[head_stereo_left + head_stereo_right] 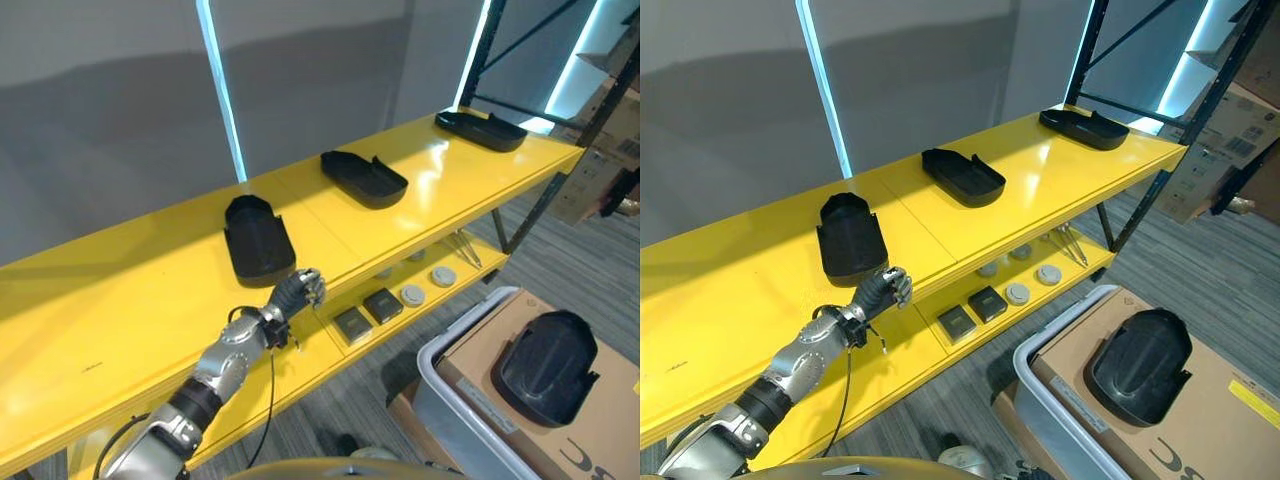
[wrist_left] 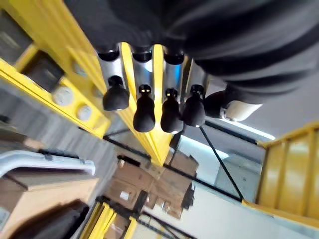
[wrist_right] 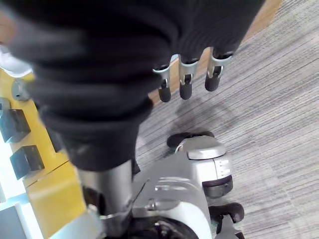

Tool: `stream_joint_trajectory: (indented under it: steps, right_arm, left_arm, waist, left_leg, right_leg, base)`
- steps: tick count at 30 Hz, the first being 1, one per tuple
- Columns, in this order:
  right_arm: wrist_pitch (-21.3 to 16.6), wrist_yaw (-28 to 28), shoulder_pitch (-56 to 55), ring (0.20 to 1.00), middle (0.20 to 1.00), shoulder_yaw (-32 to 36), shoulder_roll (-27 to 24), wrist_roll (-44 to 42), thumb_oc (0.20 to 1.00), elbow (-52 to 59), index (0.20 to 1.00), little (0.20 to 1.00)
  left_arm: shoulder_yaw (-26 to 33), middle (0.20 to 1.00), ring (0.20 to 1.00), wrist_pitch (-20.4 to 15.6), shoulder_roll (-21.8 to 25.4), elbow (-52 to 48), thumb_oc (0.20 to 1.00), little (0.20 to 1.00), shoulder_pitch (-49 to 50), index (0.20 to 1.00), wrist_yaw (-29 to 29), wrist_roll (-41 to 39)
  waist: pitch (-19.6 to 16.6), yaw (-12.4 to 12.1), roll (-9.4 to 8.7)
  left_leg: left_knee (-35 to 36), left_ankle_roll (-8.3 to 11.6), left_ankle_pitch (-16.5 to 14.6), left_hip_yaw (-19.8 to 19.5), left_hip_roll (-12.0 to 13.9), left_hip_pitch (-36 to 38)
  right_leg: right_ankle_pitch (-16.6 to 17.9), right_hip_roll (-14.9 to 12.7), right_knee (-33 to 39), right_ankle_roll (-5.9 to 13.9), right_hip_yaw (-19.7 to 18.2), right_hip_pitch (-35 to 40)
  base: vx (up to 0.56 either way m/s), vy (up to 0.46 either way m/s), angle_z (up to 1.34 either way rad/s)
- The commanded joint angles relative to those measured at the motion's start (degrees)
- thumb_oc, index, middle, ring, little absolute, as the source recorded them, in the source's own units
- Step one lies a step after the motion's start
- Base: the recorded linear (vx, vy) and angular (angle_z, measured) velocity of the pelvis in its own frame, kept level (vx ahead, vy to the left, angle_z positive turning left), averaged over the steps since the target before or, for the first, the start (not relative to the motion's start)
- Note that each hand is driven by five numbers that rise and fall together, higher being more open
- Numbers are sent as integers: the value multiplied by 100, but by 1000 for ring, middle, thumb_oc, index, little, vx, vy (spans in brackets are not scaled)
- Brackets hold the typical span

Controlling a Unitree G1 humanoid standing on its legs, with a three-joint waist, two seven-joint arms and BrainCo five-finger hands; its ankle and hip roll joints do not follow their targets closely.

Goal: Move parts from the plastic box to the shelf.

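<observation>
Scene evenly bright. Cool light from vertical strip lamps (image 1: 220, 90) on the far wall and at far right. White glare patches on the glossy yellow shelf (image 1: 440, 165) near the right-hand black parts (image 1: 365, 178). Soft shadow band across the grey wall. Both wrist views: near dark cover blurred, background soft.

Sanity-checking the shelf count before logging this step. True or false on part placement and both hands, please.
1. Three black moulded plastic parts lie on the yellow top shelf: near, middle, far. True.
2. The left hand grips the near part. False: it holds nothing, just off that part's front edge.
3. The grey plastic box is empty. False: one black part lies on cardboard inside.
4. The right hand holds nothing, over carpet. True.
</observation>
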State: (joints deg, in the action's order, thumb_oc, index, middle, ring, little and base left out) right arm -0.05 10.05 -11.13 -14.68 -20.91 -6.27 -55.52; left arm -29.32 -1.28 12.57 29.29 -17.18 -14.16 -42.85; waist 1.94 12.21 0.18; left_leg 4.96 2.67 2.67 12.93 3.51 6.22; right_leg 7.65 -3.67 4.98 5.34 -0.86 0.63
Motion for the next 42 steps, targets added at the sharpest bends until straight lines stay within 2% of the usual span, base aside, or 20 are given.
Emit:
stream_joint_trajectory:
  steps: [1, 12, 22, 26, 29, 33, 42]
  right_arm:
    - [-176, 139, 67, 1000, 1000, -197, -4, 141, 1000, -234, 1000, 1000]
    - [-195, 103, 81, 1000, 1000, -257, 41, 129, 1000, -275, 1000, 1000]
    - [-165, 155, 56, 1000, 1000, -297, -25, 158, 1000, -259, 1000, 1000]
    - [-188, 169, 53, 1000, 1000, -321, -67, 114, 1000, -288, 1000, 1000]
    - [-220, 167, 47, 1000, 1000, -322, -69, 154, 1000, -310, 1000, 1000]
    - [-192, 127, 12, 1000, 1000, -353, -38, 211, 1000, -299, 1000, 1000]
    - [-167, 120, -34, 1000, 1000, -425, -6, 297, 1000, -262, 1000, 1000]
  left_arm:
    - [233, 200, 200, -390, 19, 204, 200, 200, -502, 200, 18, 216]
    - [364, 200, 200, -615, -183, 603, 200, 200, -589, 200, 149, 279]
    - [465, 200, 200, -700, -103, 486, 200, 200, -1018, 200, 355, 144]
    - [543, 200, 200, -522, -47, 54, 200, 200, -1233, 200, 784, 57]
    - [570, 200, 200, -516, -43, -4, 200, 200, -1270, 200, 963, 66]
    - [688, 200, 200, -190, -58, 90, 200, 200, -1352, 200, 1451, 200]
    - [769, 200, 200, -342, -214, 1081, 200, 200, -1438, 200, 1477, 611]
  waist:
    - [165, 9, -159]
    - [226, 22, -179]
    - [230, 97, -169]
    - [239, 106, -152]
    - [236, 113, -146]
    - [201, 120, -133]
    - [226, 195, -145]
  left_leg:
    - [4, -176, -176, 120, 84, 162]
    - [4, -176, -164, 155, 101, 194]
    - [4, -175, -177, 173, 102, 239]
    - [4, -169, -174, 154, 106, 246]
    - [4, -168, -172, 143, 103, 249]
    - [4, -171, -169, 117, 94, 247]
    - [4, -176, -156, 177, 105, 262]
  right_leg:
    - [-180, -137, -39, 322, -79, 242]
    - [-202, -123, -63, 302, -94, 264]
    - [-209, -116, -64, 299, -127, 289]
    - [-217, -116, -69, 293, -130, 293]
    - [-222, -107, -69, 285, -134, 298]
    - [-248, -100, -74, 277, -135, 306]
    - [-280, -76, -127, 281, -199, 279]
  base:
    - [15, 2, -4]
    - [7, -1, -3]
    - [0, 0, 0]
    - [0, 0, 0]
    - [9, 3, -1]
    - [22, 6, 1]
    - [0, 0, 0]
